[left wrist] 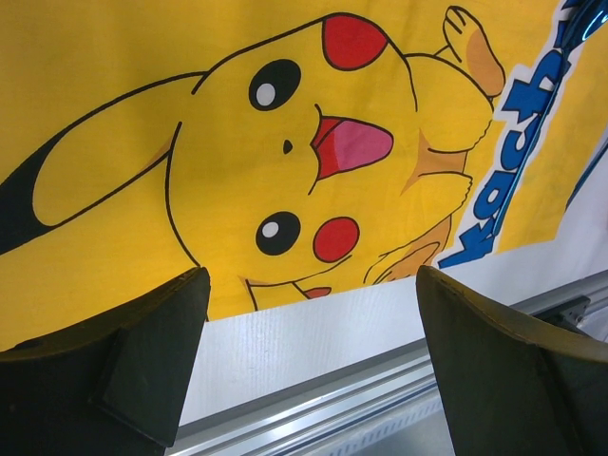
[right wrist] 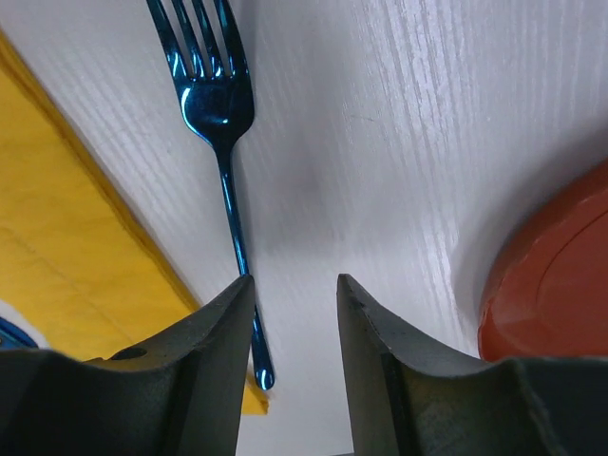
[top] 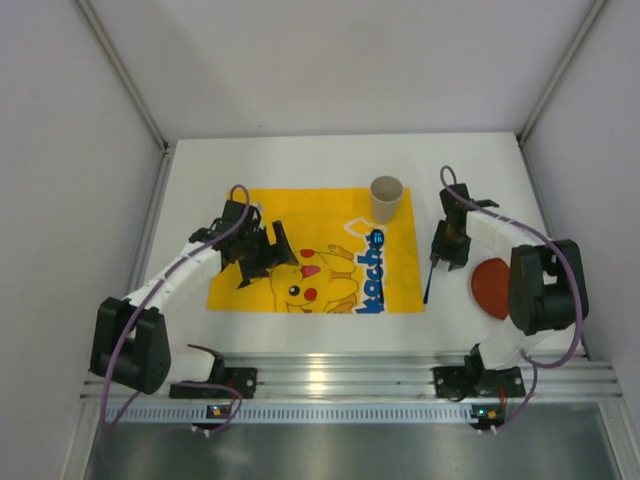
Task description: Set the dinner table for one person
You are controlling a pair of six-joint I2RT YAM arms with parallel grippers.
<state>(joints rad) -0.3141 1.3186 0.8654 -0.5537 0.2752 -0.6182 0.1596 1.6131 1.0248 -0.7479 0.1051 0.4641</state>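
A blue metal fork [top: 428,285] [right wrist: 228,180] lies flat on the white dinner table [top: 300,165] [right wrist: 380,142], just beside the right edge of the yellow Pikachu cloth [top: 320,215] [right wrist: 66,256]. My right gripper [top: 447,245] [right wrist: 294,285] hovers over the fork's handle end, open, with that end showing between its fingers; the handle runs behind the left finger. A tan cup [top: 386,199] stands on the cloth's far right corner. A red plate [top: 490,287] [right wrist: 560,285] lies right of the fork. My left gripper [top: 270,255] [left wrist: 309,280] hangs wide open and empty above the cloth [left wrist: 114,142], near its front edge.
An aluminium rail [top: 330,375] [left wrist: 380,389] runs along the table's near edge, where both arm bases are bolted. White walls close in the left, right and back sides. My right arm's elbow [top: 545,285] looms partly over the red plate.
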